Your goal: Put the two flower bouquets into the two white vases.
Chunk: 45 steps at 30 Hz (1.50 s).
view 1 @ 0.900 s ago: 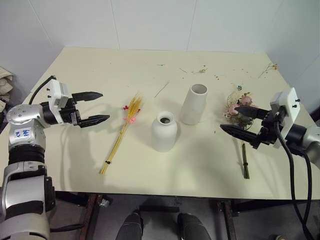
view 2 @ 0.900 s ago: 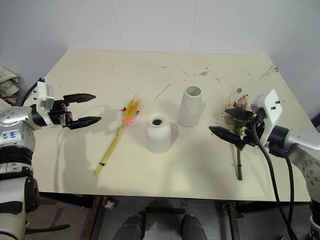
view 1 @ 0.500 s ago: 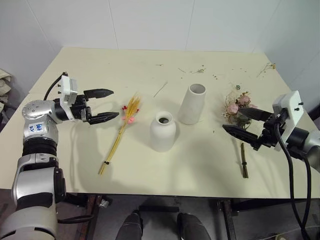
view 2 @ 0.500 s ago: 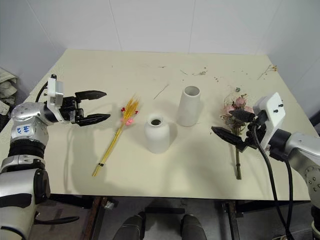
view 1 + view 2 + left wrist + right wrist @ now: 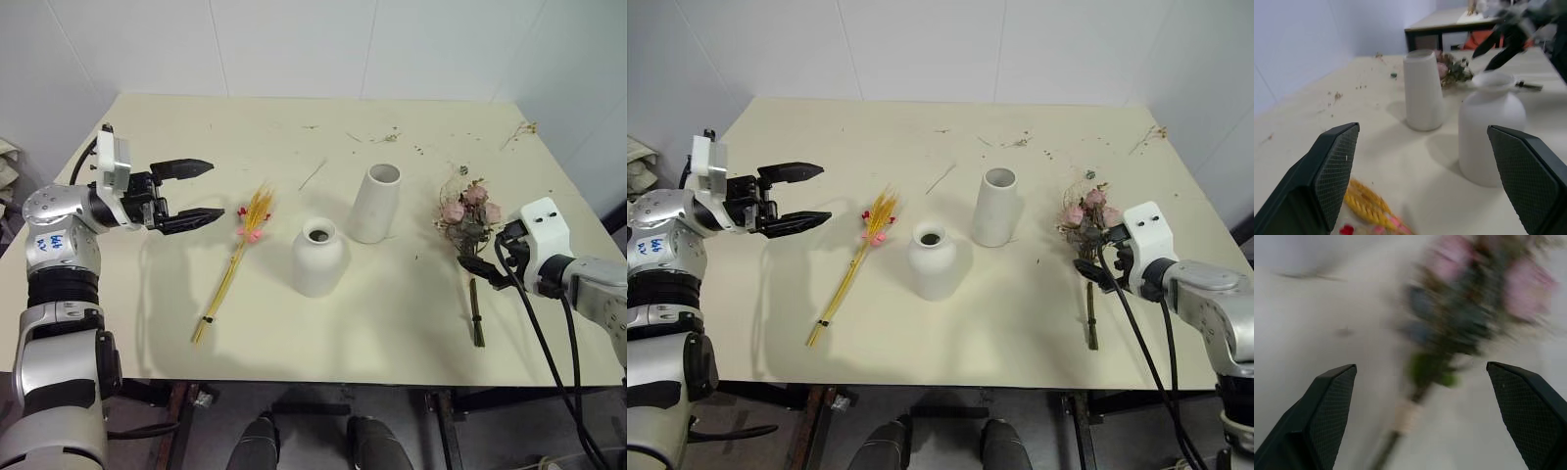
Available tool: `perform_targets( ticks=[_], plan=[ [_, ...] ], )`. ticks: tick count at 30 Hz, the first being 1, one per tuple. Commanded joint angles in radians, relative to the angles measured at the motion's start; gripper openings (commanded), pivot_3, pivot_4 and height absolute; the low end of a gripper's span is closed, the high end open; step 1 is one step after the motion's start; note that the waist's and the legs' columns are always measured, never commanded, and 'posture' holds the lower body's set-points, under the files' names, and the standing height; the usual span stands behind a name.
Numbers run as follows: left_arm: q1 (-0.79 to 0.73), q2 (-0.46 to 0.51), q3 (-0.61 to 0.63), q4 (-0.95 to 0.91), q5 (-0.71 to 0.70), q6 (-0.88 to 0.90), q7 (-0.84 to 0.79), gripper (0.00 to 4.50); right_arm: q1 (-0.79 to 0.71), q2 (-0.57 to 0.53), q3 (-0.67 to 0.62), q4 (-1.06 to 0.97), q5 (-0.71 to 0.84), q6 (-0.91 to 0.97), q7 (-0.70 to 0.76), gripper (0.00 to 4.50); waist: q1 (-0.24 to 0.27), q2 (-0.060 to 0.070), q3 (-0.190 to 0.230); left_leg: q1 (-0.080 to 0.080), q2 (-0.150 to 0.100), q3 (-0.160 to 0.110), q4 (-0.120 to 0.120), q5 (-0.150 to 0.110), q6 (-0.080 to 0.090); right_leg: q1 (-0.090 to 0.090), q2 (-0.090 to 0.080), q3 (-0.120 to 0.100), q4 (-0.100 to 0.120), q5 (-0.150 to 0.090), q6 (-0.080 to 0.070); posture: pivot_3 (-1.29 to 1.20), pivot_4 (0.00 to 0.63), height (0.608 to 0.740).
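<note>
Flowers are not picked up yet. Left gripper (image 5: 199, 191) and right gripper (image 5: 1415, 382) both gape wide and empty. Next, the right one must close on the rose bunch (image 5: 466, 212) stem.

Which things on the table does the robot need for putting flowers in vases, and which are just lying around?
Needed for the job:
- yellow stalk bunch
- pink rose bunch
- tall white vase
- short round vase
- left hand, open
- right hand, open, at the roses' stem

Just lying about:
- loose twig
- dried flower crumbs near the table's far edge
</note>
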Motion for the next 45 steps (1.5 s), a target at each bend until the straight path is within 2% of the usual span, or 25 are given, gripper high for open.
perform_targets(
  ticks=[1, 5, 12, 15, 25, 27, 38, 41, 45],
  plan=[
    [0.052, 0.036, 0.027, -0.133, -0.051, 0.08, 0.016, 4.47, -0.033, 0.014, 0.031, 0.02, -0.016, 0.062, 0.003, 4.5, -0.006, 0.0, 0.0, 0.0, 0.0, 0.0, -0.001, 0.0, 0.0, 0.0, 0.0, 0.0, 0.0, 0.0, 0.0, 0.0, 0.15, 0.74],
    [0.108, 0.075, 0.043, -0.227, -0.066, 0.144, 0.049, 4.47, -0.065, 0.048, 0.026, 0.051, -0.021, 0.134, -0.022, 4.5, -0.013, 0.0, 0.0, -0.001, 0.0, 0.0, -0.001, 0.0, 0.001, -0.001, 0.0, 0.0, 0.001, -0.001, 0.0, 0.0, 0.15, 0.74],
    [0.133, 0.123, 0.065, -0.32, -0.099, 0.223, 0.095, 4.47, -0.089, 0.092, 0.072, 0.108, -0.063, 0.11, -0.006, 4.5, -0.013, 0.0, 0.0, 0.0, 0.001, 0.0, 0.0, 0.0, 0.001, -0.001, 0.001, 0.001, 0.001, -0.001, 0.0, 0.0, 0.15, 0.74],
    [0.129, 0.129, 0.064, -0.329, -0.102, 0.239, 0.106, 4.5, -0.13, 0.113, 0.066, 0.166, -0.079, 0.115, -0.02, 3.92, -0.012, 0.0, 0.0, 0.0, 0.0, 0.0, 0.001, 0.0, 0.001, 0.0, 0.001, 0.001, 0.001, 0.0, 0.0, 0.0, 0.15, 0.74],
    [0.111, 0.126, 0.046, -0.335, -0.116, 0.305, 0.116, 4.5, -0.162, 0.149, 0.039, 0.185, -0.132, 0.089, -0.047, 0.64, -0.012, 0.0, 0.0, 0.0, 0.0, 0.0, 0.0, 0.0, 0.001, 0.0, 0.001, 0.001, 0.001, 0.0, 0.001, 0.0, 0.15, 0.74],
    [0.103, 0.13, 0.032, -0.32, -0.113, 0.328, 0.101, 4.5, -0.176, 0.152, 0.031, 0.184, -0.145, 0.065, -0.057, 0.09, -0.011, 0.0, 0.0, 0.0, 0.0, 0.0, 0.0, 0.0, 0.001, -0.001, 0.001, 0.001, 0.001, 0.0, 0.001, 0.0, 0.15, 0.74],
    [0.013, 0.058, 0.008, -0.215, -0.1, 0.281, 0.066, 4.5, -0.351, 0.16, -0.002, 0.198, -0.239, -0.183, -0.104, 0.09, -0.015, 0.001, 0.0, 0.0, 0.0, 0.001, -0.001, 0.0, 0.001, -0.002, 0.002, 0.001, 0.001, 0.0, 0.001, 0.0, 0.15, 0.74],
    [0.0, 0.054, 0.009, -0.188, -0.101, 0.266, 0.056, 4.5, -0.407, 0.197, -0.009, 0.225, -0.251, -0.346, -0.098, 0.09, -0.016, 0.001, 0.0, 0.0, 0.001, 0.001, -0.002, 0.0, 0.001, -0.003, 0.002, 0.001, 0.001, 0.0, 0.001, 0.0, 0.15, 0.74],
    [-0.028, 0.039, 0.018, -0.144, -0.103, 0.226, 0.048, 4.5, -0.504, 0.292, -0.003, 0.288, -0.288, -0.509, -0.16, 0.09, -0.019, 0.001, 0.001, 0.0, 0.001, 0.001, -0.002, 0.0, 0.001, -0.003, 0.002, 0.001, 0.002, 0.0, 0.001, 0.0, 0.15, 0.74]
  ],
)
